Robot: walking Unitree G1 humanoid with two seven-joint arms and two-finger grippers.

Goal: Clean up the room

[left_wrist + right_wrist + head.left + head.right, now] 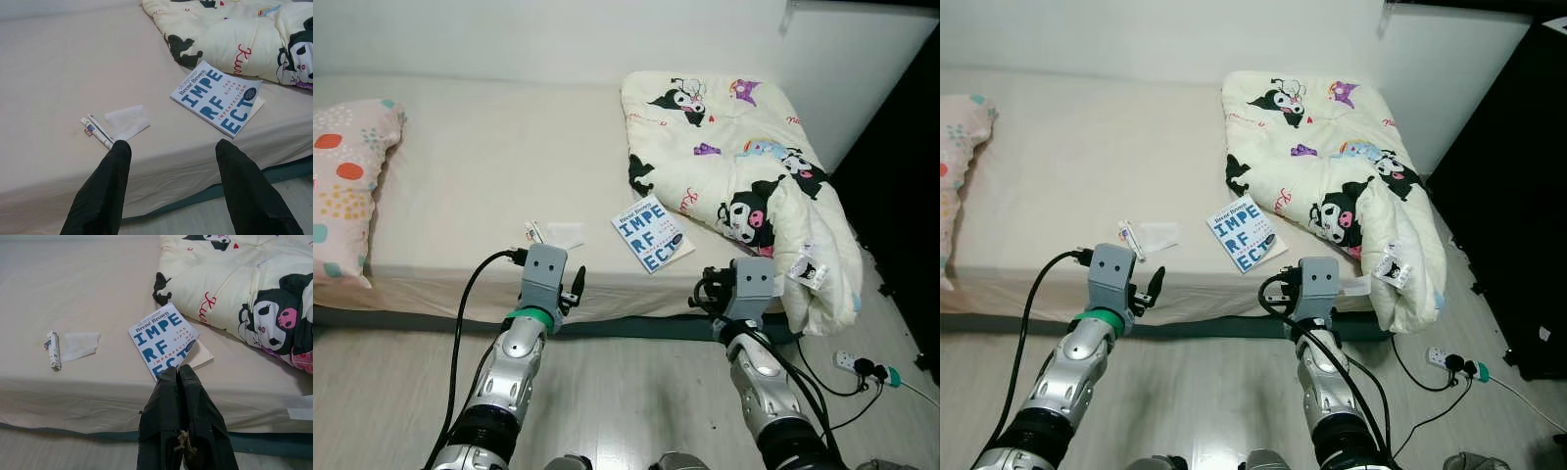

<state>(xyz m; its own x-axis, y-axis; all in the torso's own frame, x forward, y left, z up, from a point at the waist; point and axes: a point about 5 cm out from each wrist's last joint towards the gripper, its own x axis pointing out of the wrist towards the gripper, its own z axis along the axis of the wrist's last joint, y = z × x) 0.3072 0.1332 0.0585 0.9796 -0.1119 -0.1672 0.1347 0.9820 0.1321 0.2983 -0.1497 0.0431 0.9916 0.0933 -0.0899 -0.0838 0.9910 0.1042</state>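
While the robot stands at the edge of the bed [460, 166], almost nothing looks tidied yet. At the far left a spotted pillow [342, 186] lies by the bed's end. Near the front edge sit a small rolled wrapper [96, 131] and a white tissue [126, 121], touching each other. The left gripper [171, 147] hovers just before them, its fingers spread wide and empty — I judge it may take this trash first. Further right a book [651, 235] lies flat, its corner close to the crumpled cartoon blanket [744, 166]. The right gripper [178, 372] hangs near the book with fingers pressed together, holding nothing. On the floor at right lies a power strip [850, 362]. Trash, book and blanket all remain to do.
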